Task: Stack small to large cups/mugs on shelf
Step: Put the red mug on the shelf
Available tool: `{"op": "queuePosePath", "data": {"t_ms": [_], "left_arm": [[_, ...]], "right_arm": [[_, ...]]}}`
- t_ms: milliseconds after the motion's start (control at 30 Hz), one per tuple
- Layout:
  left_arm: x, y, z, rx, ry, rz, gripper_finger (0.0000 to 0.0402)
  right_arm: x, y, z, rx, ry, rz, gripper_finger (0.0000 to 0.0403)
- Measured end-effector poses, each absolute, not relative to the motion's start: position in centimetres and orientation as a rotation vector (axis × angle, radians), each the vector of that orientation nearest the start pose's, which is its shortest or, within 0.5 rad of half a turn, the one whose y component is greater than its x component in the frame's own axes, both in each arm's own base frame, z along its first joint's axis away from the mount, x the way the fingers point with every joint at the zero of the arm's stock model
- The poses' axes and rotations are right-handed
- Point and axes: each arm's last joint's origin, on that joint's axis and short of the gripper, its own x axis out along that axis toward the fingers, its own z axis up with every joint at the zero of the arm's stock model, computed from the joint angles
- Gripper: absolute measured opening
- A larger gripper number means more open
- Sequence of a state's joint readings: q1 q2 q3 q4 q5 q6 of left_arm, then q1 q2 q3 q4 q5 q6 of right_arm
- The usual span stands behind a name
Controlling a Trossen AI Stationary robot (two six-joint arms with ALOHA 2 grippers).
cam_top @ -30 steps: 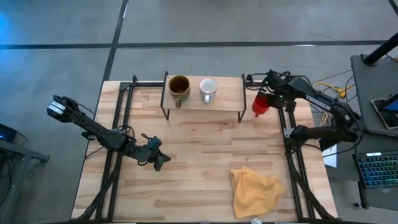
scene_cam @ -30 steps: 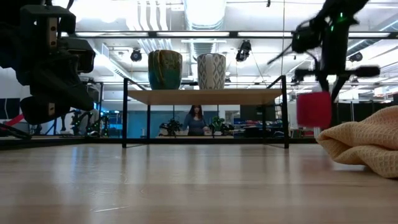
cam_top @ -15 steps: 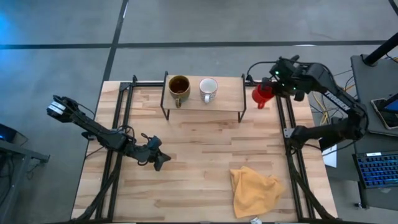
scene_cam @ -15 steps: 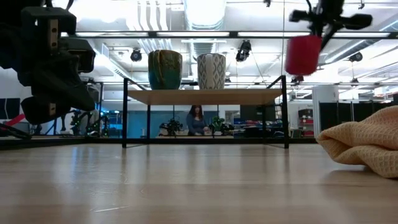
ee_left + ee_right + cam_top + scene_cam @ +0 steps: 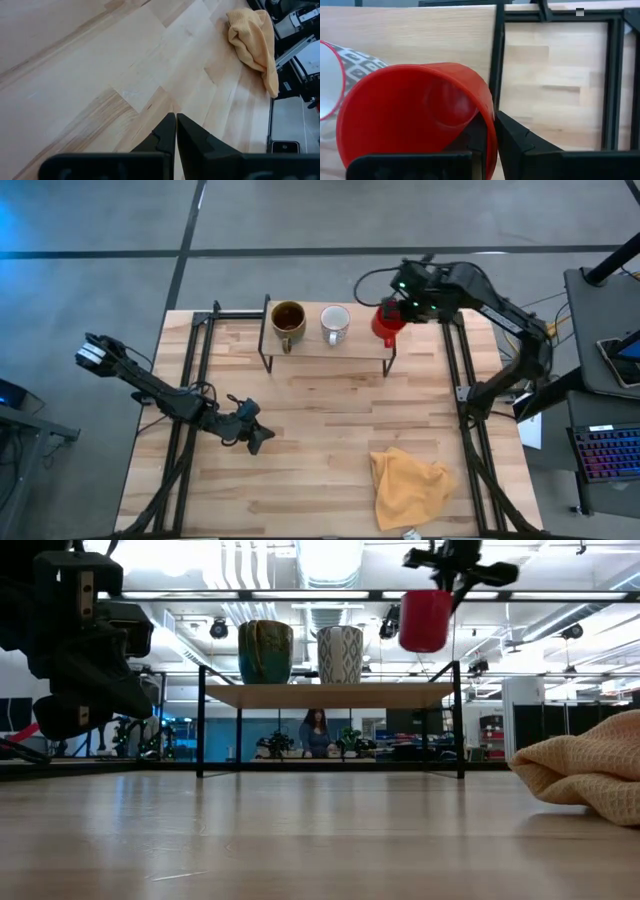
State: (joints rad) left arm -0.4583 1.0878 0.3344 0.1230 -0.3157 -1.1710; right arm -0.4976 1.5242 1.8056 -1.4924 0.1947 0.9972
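The right pincer (image 5: 397, 313) has carried the red mug (image 5: 387, 324) up and leftward, clenched on its rim. It now hangs above the shelf (image 5: 362, 340), over its free right end beside the white mug (image 5: 335, 323); the left pincer (image 5: 256, 438) waits shut over the tabletop (image 5: 320, 420)

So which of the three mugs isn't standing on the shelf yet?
The bright red mug: the right gripper holds it in the air above the light-wood shelf's right end. The dark brown mug and white patterned mug stand on the shelf.

Crumpled yellow-orange cloth (image 5: 409, 485) on the wooden tabletop (image 5: 320, 440); a person (image 5: 316, 733) stands in the room beyond.
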Motion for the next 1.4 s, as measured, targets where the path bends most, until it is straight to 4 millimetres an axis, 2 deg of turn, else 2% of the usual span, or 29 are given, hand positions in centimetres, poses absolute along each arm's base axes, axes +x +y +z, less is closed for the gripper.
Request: {"op": "queuePosePath", "data": {"t_ms": [400, 600, 733, 1067, 1200, 1400], "left_arm": [[17.8, -7.8, 15.7, -0.900, 0.580, 0.214, 0.0000], [17.8, -7.8, 15.7, -0.901, 0.578, 0.213, 0.0000], [17.8, -7.8, 15.7, -0.901, 0.578, 0.213, 0.0000], [17.8, -7.8, 15.7, -0.900, 0.579, 0.214, 0.0000], [17.8, -7.8, 15.7, -0.899, 0.581, 0.215, 0.0000], [17.8, -7.8, 15.7, -0.899, 0.581, 0.215, 0.0000]], "right_arm": [[26.4, -16.5, 39.5, 1.017, 0.895, -1.155, 0.0027], [27.5, -17.3, 38.1, 1.023, 0.956, -1.152, 0.0027], [27.6, -17.4, 37.4, 1.023, 1.010, -1.161, 0.0027], [27.8, -17.5, 36.9, 1.012, 1.018, -1.149, 0.0027], [27.9, -17.5, 36.1, 1.009, 1.048, -1.155, 0.0027], [28.4, -17.8, 35.7, 1.022, 0.999, -1.116, 0.0027]]}}
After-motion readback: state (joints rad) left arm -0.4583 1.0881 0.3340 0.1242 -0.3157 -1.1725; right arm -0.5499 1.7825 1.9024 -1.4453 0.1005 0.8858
